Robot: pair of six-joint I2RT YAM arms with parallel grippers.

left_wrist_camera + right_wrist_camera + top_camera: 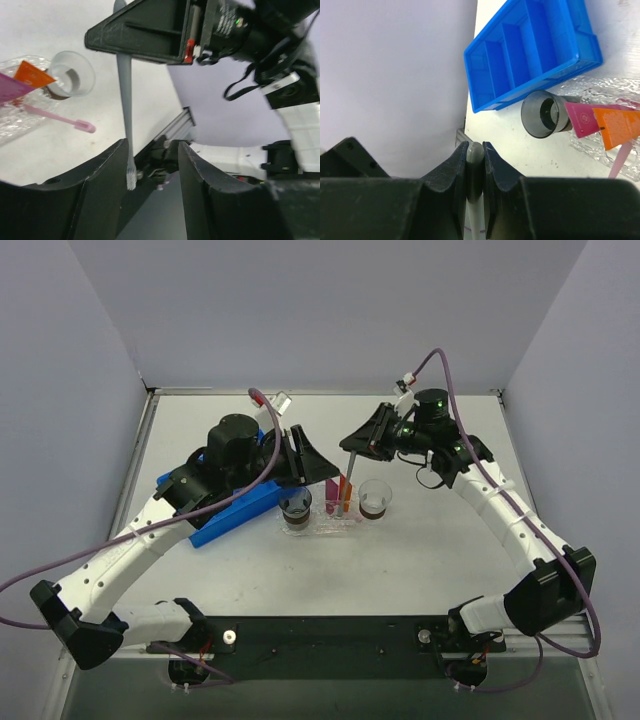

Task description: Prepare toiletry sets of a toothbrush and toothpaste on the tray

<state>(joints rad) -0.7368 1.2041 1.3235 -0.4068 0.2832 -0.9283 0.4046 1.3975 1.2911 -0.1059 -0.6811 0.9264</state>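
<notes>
The clear bumpy tray (322, 525) lies mid-table. On it lie the magenta toothpaste tube (330, 496), the orange toothpaste tube (347, 492) and the pale pink toothbrush (59, 117), which also shows in the right wrist view (621, 159). My right gripper (358, 440) is shut on the handle end of a second, grey toothbrush (346, 478). That brush hangs bristles-down over the tray. The right wrist view shows the jaws (475, 147) clamped on it. My left gripper (318, 468) is open and empty above the tray. The grey toothbrush (125, 95) hangs just in front of its fingers.
A deep blue compartmented bin (232, 510) lies left of the tray, partly under my left arm. A clear cup with a dark bottom (296, 506) stands at the tray's left end. Another such cup (375, 498) stands at its right end.
</notes>
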